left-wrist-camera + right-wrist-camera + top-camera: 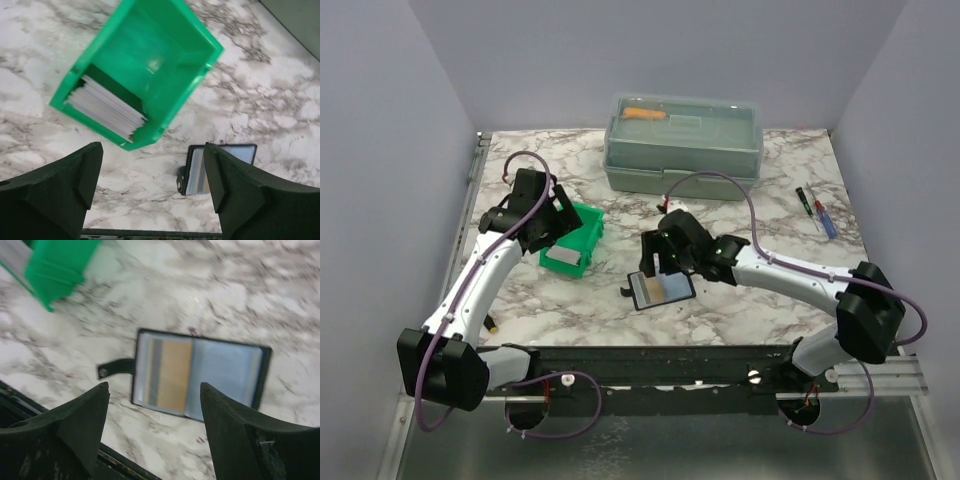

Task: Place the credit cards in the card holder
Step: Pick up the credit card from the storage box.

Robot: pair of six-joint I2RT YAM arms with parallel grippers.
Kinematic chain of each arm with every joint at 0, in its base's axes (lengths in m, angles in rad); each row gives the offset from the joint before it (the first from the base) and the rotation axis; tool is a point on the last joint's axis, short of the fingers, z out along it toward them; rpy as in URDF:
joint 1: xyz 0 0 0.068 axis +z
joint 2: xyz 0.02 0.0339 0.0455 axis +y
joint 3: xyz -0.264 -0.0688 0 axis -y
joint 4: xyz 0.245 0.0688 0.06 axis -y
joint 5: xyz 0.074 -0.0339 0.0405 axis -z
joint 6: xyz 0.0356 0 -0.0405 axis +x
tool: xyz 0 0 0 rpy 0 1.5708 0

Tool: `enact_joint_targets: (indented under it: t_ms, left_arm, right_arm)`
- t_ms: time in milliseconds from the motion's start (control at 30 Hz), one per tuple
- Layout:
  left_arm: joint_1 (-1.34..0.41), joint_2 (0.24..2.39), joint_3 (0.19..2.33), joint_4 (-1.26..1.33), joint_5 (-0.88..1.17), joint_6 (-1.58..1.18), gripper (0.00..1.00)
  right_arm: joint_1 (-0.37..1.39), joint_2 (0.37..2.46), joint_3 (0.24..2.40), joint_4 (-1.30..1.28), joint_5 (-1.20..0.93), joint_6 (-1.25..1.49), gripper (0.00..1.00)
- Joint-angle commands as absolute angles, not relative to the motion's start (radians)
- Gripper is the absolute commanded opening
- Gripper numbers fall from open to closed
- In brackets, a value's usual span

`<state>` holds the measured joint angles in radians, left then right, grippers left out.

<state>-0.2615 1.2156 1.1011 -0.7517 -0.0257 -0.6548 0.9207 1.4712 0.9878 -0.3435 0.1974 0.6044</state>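
The card holder (663,289) lies open and flat on the marble, its black strap (112,369) sticking out to the left. A yellowish card (173,376) and a grey one (155,371) show through its left pocket. More credit cards (107,107) stand as a pale stack in the green bin (150,55). My left gripper (152,185) hovers open over the green bin, holding nothing. My right gripper (155,420) is open just above the holder's near edge, also holding nothing.
A big grey-green lidded toolbox (683,143) with an orange item (644,113) on its lid stands at the back. Pens (817,212) lie at the right. The green bin (575,238) sits left of centre. The black base rail (670,365) runs along the near edge.
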Motion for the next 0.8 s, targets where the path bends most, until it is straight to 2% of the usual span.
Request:
enact_joint_targets:
  t_ms: [0, 133, 267, 500, 633, 767]
  left_arm:
    - [-0.191, 1.244, 1.121, -0.918, -0.236, -0.829, 0.89]
    - [-0.125, 1.251, 1.142, -0.975, -0.351, -0.851, 0.92]
    - [-0.023, 1.267, 1.203, -1.029, -0.38, -0.882, 0.94]
    - [0.041, 1.231, 1.274, -1.089, -0.522, -0.992, 0.94]
    - [0.041, 1.207, 1.209, -1.008, -0.359, -0.972, 0.95]
    - [0.041, 1.304, 1.179, -1.05, -0.172, -1.017, 0.95]
  right_arm:
    - [0.921, 1.549, 1.122, -0.22, -0.044, 0.405, 0.77]
    - [0.923, 1.633, 1.279, -0.211, -0.15, 0.28, 0.81]
    - [0.924, 1.78, 1.441, -0.211, -0.267, 0.217, 0.85]
    - [0.96, 2.072, 1.807, -0.385, -0.242, 0.18, 0.86]
    - [0.965, 2.114, 1.881, -0.426, -0.133, 0.283, 0.86]
    - [0.965, 2.005, 1.765, -0.399, -0.024, 0.38, 0.86]
